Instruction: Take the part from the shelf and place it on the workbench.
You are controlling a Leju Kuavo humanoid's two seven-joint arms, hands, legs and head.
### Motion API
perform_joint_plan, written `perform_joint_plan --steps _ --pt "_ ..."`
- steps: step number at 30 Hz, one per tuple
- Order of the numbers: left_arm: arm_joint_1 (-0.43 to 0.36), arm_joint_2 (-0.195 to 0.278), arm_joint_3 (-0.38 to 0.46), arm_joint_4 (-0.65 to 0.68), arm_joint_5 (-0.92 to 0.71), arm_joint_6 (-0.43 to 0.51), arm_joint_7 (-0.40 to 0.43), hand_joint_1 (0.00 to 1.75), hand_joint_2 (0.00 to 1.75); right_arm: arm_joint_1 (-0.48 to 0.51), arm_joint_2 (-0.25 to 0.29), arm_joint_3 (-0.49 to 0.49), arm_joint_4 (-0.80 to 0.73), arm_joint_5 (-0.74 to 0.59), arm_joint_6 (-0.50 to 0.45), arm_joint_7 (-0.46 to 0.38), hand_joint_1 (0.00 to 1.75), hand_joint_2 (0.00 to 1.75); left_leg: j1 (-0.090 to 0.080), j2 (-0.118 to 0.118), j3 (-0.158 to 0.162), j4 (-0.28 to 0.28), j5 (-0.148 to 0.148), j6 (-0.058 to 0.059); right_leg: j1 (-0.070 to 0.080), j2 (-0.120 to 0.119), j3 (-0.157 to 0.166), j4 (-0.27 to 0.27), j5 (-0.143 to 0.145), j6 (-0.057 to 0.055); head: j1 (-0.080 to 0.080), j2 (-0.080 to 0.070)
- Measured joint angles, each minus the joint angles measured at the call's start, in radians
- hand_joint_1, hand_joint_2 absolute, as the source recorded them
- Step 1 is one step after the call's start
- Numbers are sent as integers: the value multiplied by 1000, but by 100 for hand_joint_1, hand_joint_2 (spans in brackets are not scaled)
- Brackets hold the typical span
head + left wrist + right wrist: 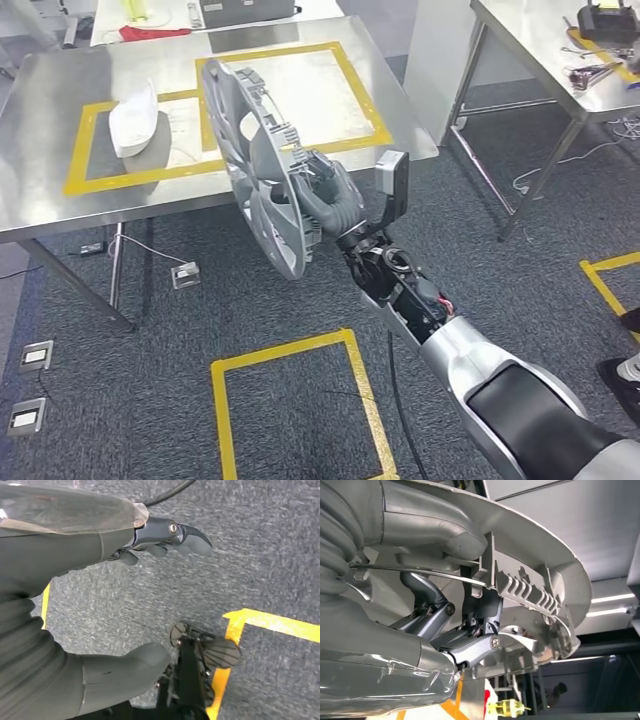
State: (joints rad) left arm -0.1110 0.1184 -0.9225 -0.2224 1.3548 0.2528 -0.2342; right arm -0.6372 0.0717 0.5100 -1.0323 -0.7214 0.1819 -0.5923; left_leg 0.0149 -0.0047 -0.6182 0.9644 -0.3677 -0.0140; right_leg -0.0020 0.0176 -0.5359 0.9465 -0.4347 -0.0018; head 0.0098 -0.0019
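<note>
One hand works: our right hand (321,195) grips the silver wheel cover (256,165) by its ribbed rim, held tilted on edge over the steel workbench's (45,200) near edge. We judge it light, stiff, brittle-clipped. Our left hand (113,605) hangs spread.

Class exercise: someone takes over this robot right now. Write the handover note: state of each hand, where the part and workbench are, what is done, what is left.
Right hand: grips the part, a silver wheel cover, by its rim, holding it up on edge in front of the workbench.
Left hand: holds nothing, fingers apart, hanging over the carpet.
Workbench: steel top with yellow tape boxes; a white part lies in the left box, the right box is bare.
Done: part is in hand.
Left: carry it over the bench, set it down, probably in the right box, and let go.
</note>
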Motion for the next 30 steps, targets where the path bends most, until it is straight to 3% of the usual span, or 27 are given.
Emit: perform_joint_plan --steps 3,5,6,8,9,10,11,13,15,18,20,22,24,25,26,28,30 --pt "-1 0 0 0 3 -1 0 0 175 1 0 0 -8 0 -5 7 175 175 -3 -1 11 -18 -10 18 0 0 2 3 -13 16 5 0" --pt "-1 -1 0 0 5 -1 0 0 175 2 -1 0 -11 0 -6 10 175 175 -2 -1 22 -22 -15 31 -3 -4 -13 50 -42 25 10 0" --pt "-1 -2 0 0 6 -1 0 0 175 2 -1 0 -13 0 -6 11 175 175 -2 -1 27 -24 -18 36 -4 -6 -38 105 -69 28 15 0" --pt "-1 -2 0 0 7 -1 0 0 175 4 -2 0 -14 0 -5 11 175 175 -5 -1 35 -23 -26 44 -5 -8 -118 256 -124 33 23 0" --pt "-1 -1 0 0 8 -1 0 0 175 6 -3 0 -14 0 -5 12 175 175 -6 -1 40 -23 -30 45 -6 -8 -151 308 -135 34 26 0" --pt "0 -1 0 0 8 -1 0 0 175 7 -3 0 -14 0 -5 12 175 175 -7 -2 46 -23 -35 46 -6 -8 -169 325 -126 34 28 0" --pt "1 -1 0 0 9 -1 0 0 175 8 -4 1 -14 0 -5 13 175 175 -8 -4 53 -22 -41 45 -6 -8 -166 301 -97 34 31 0" --pt "2 -2 0 0 10 -1 0 0 175 8 -4 1 -14 0 -5 14 175 175 -8 -6 68 -19 -54 40 -7 -9 -120 172 -9 29 38 0" --pt "1 -3 0 0 10 -1 0 0 175 3 -4 1 -15 0 -6 14 175 175 -13 -8 74 -11 -68 31 -5 -9 -76 60 38 22 40 0" --pt "-1 -3 0 0 8 -1 0 0 175 -1 -5 1 -16 0 -7 14 175 175 -12 -8 73 -7 -80 17 -2 -6 -61 27 33 8 31 0" --pt "-1 -3 0 0 7 -1 0 0 175 -2 -5 1 -17 2 -8 14 175 175 -10 -5 61 26 -99 6 -4 -5 -52 21 30 -3 25 0" --pt "-2 -4 0 0 7 -1 0 0 175 -3 -5 1 -18 7 -11 15 175 175 -7 -2 0 142 -146 -3 -5 -5 -44 18 26 -11 16 0" --pt "-1 -5 0 0 5 -1 0 0 175 -4 -5 3 -18 23 -19 16 175 175 -6 -2 -88 281 -183 -9 -4 -6 -37 18 18 -16 9 0" --pt "0 -5 0 0 4 -1 0 0 175 -5 -5 4 -19 36 -24 19 175 175 -6 -2 -115 310 -177 -9 -4 -5 -32 18 13 -17 7 0" --pt "1 -5 0 0 2 -2 0 0 175 -8 -5 5 -22 50 -31 25 175 175 -5 -2 -122 298 -151 -8 -4 -4 -24 18 7 -16 5 0" --pt "0 -4 0 0 -4 -3 1 0 175 -28 -7 8 -34 79 -53 46 175 175 -5 -2 -82 168 -59 -3 -5 -1 -9 19 -5 -13 2 0" --pt "-3 -3 -1 0 -10 -4 3 0 175 -69 -12 10 -56 98 -80 77 175 175 -8 -2 -32 39 -3 4 -2 2 -3 22 -18 -5 -2 0"
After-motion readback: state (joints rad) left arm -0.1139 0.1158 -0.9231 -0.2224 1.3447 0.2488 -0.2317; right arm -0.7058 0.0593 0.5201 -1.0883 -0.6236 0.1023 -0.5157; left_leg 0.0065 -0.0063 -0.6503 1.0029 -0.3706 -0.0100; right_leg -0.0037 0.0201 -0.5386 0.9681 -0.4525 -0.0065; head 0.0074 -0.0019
